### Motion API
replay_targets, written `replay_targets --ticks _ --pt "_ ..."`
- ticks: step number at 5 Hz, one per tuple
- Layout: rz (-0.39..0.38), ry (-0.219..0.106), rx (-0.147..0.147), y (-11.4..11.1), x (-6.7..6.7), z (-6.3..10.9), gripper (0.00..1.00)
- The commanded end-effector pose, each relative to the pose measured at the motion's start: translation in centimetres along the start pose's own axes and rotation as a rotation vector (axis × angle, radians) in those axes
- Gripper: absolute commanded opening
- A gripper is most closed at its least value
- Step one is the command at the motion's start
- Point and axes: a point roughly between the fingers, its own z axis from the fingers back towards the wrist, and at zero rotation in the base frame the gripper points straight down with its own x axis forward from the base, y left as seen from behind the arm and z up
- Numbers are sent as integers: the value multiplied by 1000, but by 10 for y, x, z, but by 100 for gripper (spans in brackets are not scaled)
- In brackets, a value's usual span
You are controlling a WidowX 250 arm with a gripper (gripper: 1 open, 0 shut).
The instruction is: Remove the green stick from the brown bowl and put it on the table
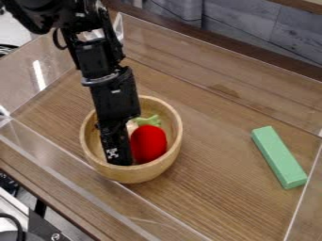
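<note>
My gripper reaches steeply down into the bowl, jaws closed tight; whether anything sits between them I cannot tell. Bowl stands left of centre on the table. A red object lies in the bowl just right of my fingers. Green stick lies flat on the table, well apart at right

From my remote seat I see a round red fruit-like piece just off the view's centre toward 7 o'clock. A flat green rectangular block lies well apart from it, out at 4 o'clock. A grey backdrop fills the 1 o'clock corner, and dark cables sit at 8 o'clock.
</note>
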Motion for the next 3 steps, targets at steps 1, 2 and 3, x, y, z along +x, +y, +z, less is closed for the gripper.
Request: replay_targets --ticks 1,2,3 --pt "21 -22 33 5 5 10 0" --pt "55 -32 36 5 7 11 0" --pt "44 -23 32 14 6 10 0"
